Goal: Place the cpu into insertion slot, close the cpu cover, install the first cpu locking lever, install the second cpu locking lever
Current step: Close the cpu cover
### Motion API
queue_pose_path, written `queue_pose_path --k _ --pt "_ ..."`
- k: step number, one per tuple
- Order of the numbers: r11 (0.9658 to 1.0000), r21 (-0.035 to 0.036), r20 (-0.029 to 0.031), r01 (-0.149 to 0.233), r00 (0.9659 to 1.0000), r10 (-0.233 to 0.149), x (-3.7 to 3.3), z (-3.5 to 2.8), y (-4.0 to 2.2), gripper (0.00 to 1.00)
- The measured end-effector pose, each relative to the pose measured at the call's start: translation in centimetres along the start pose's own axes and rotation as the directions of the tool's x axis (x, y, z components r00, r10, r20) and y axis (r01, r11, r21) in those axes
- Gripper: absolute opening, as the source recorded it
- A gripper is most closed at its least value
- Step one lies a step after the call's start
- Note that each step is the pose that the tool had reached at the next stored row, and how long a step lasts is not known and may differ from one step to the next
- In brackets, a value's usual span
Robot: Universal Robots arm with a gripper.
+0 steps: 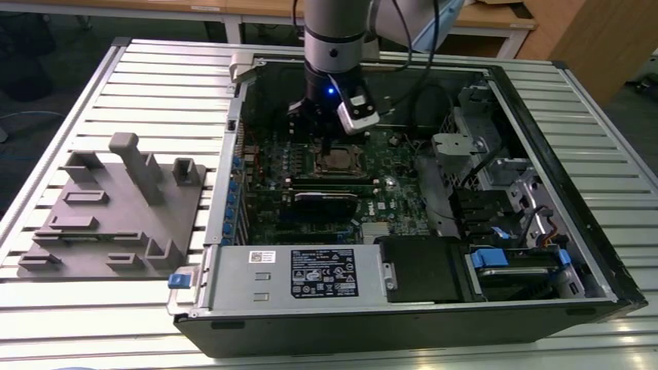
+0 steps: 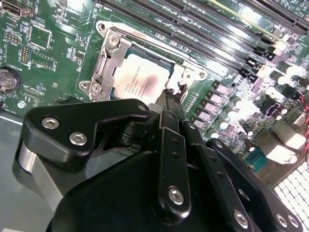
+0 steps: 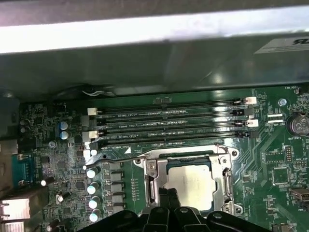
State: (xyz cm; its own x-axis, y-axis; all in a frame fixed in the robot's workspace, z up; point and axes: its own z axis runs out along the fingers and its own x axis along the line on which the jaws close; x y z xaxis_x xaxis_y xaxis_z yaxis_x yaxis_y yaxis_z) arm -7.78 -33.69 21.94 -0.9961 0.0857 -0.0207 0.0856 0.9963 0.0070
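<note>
The cpu [image 2: 140, 79] [image 3: 193, 180], a pale silver square chip, lies flat in the insertion slot [image 1: 335, 163] on the green motherboard inside the open case. The cpu cover [image 2: 107, 60] [image 3: 153, 175], a metal frame with a square cut-out, lies down around the chip. A thin wire lever [image 3: 113, 157] runs along the socket's side by the memory slots; I cannot tell whether it is latched. My gripper [image 1: 327, 146] [image 2: 170, 96] [image 3: 167, 192] hangs straight over the socket, black fingers shut together, tips at the socket's edge just beside the chip.
Long black memory slots [image 3: 169, 123] lie right beside the socket. A black card [image 1: 327, 199] and the grey power supply box [image 1: 308, 274] sit nearer the case front. Drive cages and cables [image 1: 504, 193] fill the exterior view's right. A grey fixture block [image 1: 113, 208] stands on the table outside.
</note>
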Motion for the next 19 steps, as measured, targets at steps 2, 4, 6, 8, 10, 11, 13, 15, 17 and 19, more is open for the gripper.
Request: queue_pose_path --k 2,4,6,8,10,11,13,15,17,19 --pt "1.0 -0.0004 0.0041 0.0 1.0 0.0 0.17 0.12 -0.01 0.11" --pt "1.0 -0.0006 0.0054 -0.001 1.0 0.001 0.29 0.23 -0.02 0.11" --pt "1.0 -0.0003 0.0054 -0.001 1.0 0.001 0.31 0.26 -0.03 0.11" --pt "1.0 -0.0007 0.0059 -0.002 1.0 0.002 0.32 0.4 -0.02 0.11" --pt "1.0 -0.0006 0.0065 -0.003 1.0 0.003 0.36 0.61 -0.03 0.11" --pt "1.0 -0.0006 0.0067 -0.003 1.0 0.003 0.38 0.71 -0.03 0.11" --pt "1.0 -0.0005 0.0068 -0.004 1.0 0.004 0.39 0.77 -0.04 0.11" --pt "1.0 -0.0003 0.0067 -0.004 1.0 0.004 0.39 0.77 -0.04 0.11" --pt "1.0 -0.0006 0.0069 -0.004 1.0 0.004 0.4 0.79 -0.04 0.11" --pt "1.0 -0.0009 0.0083 -0.004 1.0 0.004 0.58 0.84 -0.05 0.11"
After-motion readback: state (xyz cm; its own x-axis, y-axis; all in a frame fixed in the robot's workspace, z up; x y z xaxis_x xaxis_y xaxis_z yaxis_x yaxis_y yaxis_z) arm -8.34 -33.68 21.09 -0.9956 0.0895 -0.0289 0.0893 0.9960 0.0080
